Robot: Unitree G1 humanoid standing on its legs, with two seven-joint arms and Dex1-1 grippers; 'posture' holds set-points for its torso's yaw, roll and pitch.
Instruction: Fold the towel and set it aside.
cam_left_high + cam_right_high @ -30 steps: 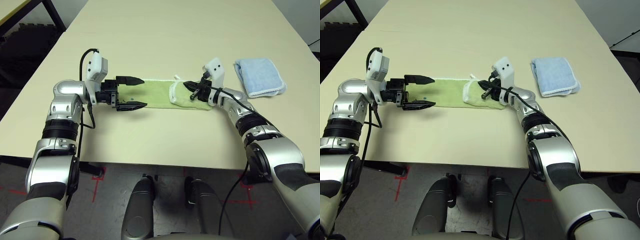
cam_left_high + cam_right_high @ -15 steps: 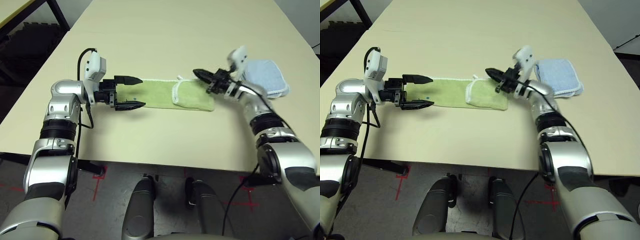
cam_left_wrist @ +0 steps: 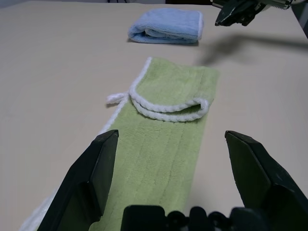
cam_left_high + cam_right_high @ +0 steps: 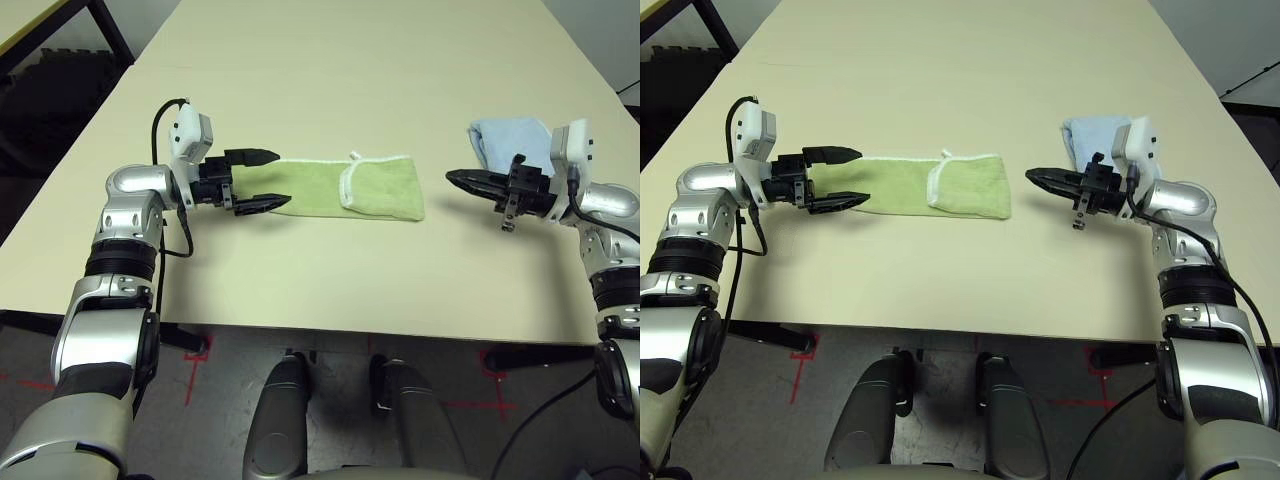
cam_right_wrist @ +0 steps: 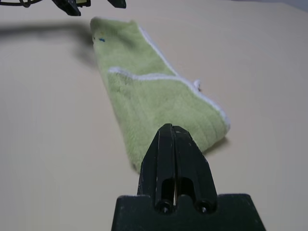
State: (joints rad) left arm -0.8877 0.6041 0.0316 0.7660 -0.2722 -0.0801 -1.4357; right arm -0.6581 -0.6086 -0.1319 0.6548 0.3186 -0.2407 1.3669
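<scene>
Blue cloth (image 4: 507, 140) half hidden behind the right arm (near end).

Head stereo pair looks down over the table (image 4: 330, 60); opposing low wrist cameras share the towel (image 3: 163, 144), apparently from close range.

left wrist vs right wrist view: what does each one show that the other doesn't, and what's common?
Left wrist alone: the folded light blue cloth beyond the towel's far end, and the towel's doubled-over flap from its open side, white edging curled up. Right wrist alone: the small dark motif near the towel's far end, and the right tool with its fingers pressed together. Both: the green towel lying lengthwise on the table, with the opposite arm's tool at the far end; the left tool stands open.
</scene>
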